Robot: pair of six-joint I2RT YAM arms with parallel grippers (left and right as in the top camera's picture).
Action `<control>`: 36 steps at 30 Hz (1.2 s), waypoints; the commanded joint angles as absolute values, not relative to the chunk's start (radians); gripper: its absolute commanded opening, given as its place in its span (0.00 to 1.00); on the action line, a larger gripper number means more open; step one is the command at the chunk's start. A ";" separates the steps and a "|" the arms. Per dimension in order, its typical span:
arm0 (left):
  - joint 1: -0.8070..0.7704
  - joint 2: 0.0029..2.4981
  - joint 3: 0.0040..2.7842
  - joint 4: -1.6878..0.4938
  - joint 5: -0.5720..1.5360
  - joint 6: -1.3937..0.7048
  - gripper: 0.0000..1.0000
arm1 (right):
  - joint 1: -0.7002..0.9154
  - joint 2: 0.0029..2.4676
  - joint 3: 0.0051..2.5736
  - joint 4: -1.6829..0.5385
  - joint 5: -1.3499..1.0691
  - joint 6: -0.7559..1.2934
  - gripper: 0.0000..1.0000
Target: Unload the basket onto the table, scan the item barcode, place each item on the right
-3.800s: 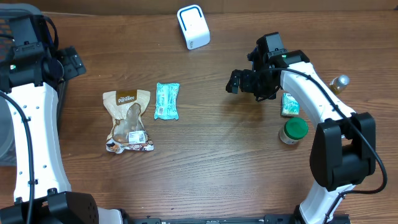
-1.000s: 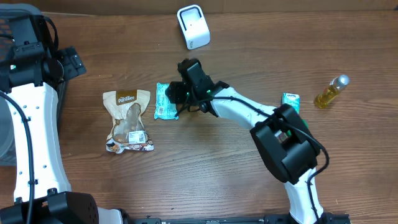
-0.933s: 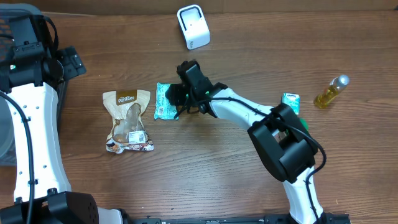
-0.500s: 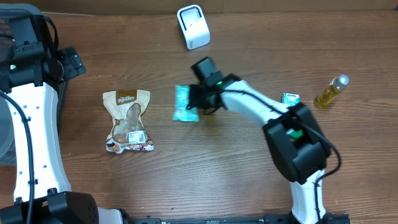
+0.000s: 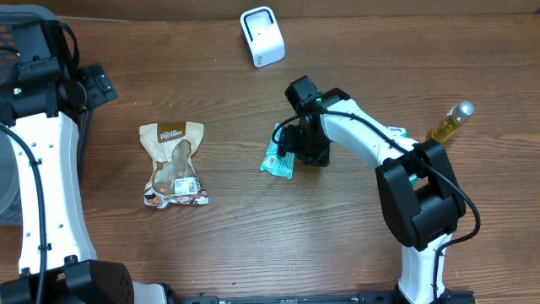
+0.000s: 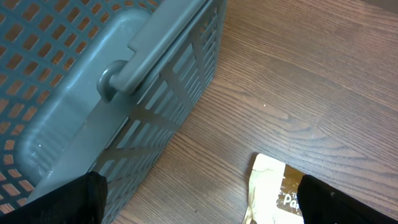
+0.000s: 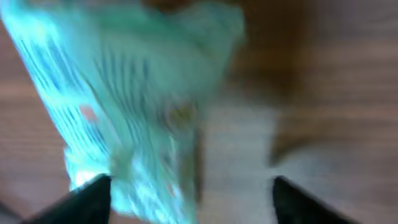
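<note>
Your right gripper (image 7: 189,199) is sitting right over the teal packet (image 5: 277,158) with its fingers spread wide, pinching nothing as far as the blurred wrist view is showing. The packet is apparently resting on the table (image 5: 253,236) near the middle, well apart from the white scanner (image 5: 262,36) at the far edge, so the scan is looking not yet done. You are facing a grasp, a lift and a barcode presentation; your left gripper (image 6: 208,199) is hanging spread beside the basket (image 6: 93,81).
</note>
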State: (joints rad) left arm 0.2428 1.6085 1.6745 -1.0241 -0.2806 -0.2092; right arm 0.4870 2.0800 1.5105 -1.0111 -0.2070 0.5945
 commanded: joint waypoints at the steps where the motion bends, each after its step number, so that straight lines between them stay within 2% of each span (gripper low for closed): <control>1: 0.247 1.608 1.686 -1.021 -0.280 -0.206 1.00 | 0.441 2.053 1.586 -1.062 -0.233 0.561 0.83; 7: 0.247 1.608 1.686 -1.021 -0.280 -0.206 1.00 | 0.408 2.053 1.604 -1.186 -0.234 0.429 0.83; 13: 0.247 1.608 1.686 -1.021 -0.280 -0.206 1.00 | 0.408 2.053 1.604 -1.299 -0.193 0.390 0.70; 15: 0.247 1.608 1.686 -1.021 -0.280 -0.206 1.00 | 0.408 2.053 1.604 -1.305 -0.191 0.390 0.62; 19: 0.247 1.608 1.686 -1.021 -0.280 -0.206 0.99 | 0.414 2.054 1.604 -1.303 -0.192 0.392 0.33; 20: 0.247 1.608 1.686 -1.021 -0.280 -0.206 1.00 | 0.417 2.054 1.604 -1.303 -0.192 0.392 0.31; 29: 0.247 1.608 1.686 -1.021 -0.280 -0.206 1.00 | 0.457 2.054 1.604 -1.292 -0.223 0.392 0.33; 31: 0.247 1.608 1.686 -1.021 -0.280 -0.206 1.00 | 0.474 2.054 1.604 -1.284 -0.231 0.392 0.36; 36: 0.247 1.608 1.686 -1.021 -0.280 -0.206 1.00 | 0.527 2.054 1.604 -1.246 -0.230 0.392 0.38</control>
State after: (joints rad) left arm 0.2428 1.6085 1.6745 -1.0245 -0.2806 -0.2092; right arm 0.4980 2.0796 1.5841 -1.2610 -0.2214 0.3920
